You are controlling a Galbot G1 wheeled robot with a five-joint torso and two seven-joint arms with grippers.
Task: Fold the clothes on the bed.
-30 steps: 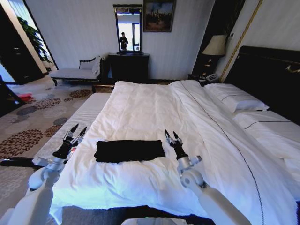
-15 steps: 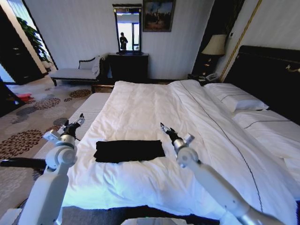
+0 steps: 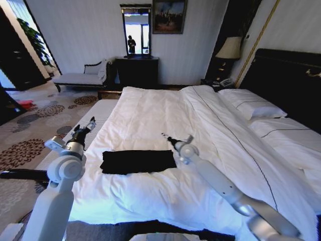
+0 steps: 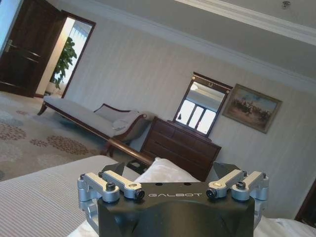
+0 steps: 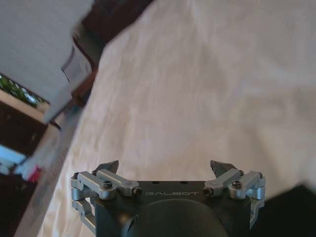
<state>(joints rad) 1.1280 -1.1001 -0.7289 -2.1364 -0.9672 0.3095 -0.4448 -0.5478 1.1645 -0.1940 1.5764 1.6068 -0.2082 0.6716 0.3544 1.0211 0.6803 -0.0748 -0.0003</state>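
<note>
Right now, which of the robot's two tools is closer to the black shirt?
The right tool, hovering just past the folded black shirt's far right corner. The left tool is raised over the bed's left edge, farther off.

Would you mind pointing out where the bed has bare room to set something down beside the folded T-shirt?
The duvet lies bare between the folded T-shirt and the far end of the bed, and again between the shirt and the pillows. A narrower strip runs along the near edge. It is crowded beside the shirt, where the left gripper and right gripper hover.
</note>
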